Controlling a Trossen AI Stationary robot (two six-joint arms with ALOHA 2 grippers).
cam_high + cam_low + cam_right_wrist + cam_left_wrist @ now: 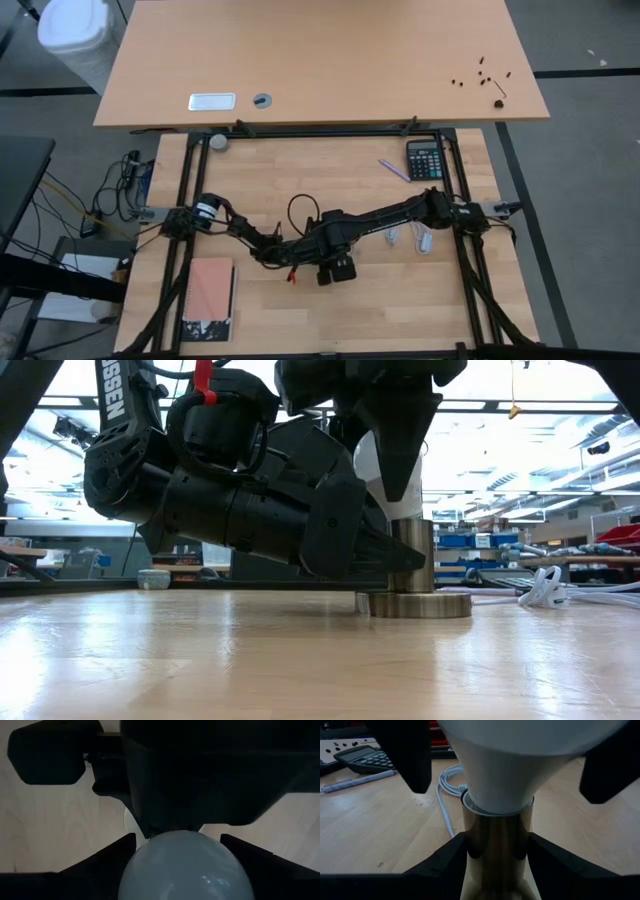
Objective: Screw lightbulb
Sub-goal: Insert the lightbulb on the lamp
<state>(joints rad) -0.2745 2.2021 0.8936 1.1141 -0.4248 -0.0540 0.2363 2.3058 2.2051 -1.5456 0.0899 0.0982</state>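
lightbulb point(510, 765) seated in socket point(497, 850) pinched by left fingers point(445, 865); right fingers point(405, 755) apparently spread beside its globe.

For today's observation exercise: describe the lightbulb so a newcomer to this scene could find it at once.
Start at the light wooden table and go to its middle, where the two dark arms meet. There a metal socket stands upright, held by the left gripper. The lightbulb sits in its top: the only white, smooth, pear-shaped thing there, unlike the dark jaws and shiny metal.
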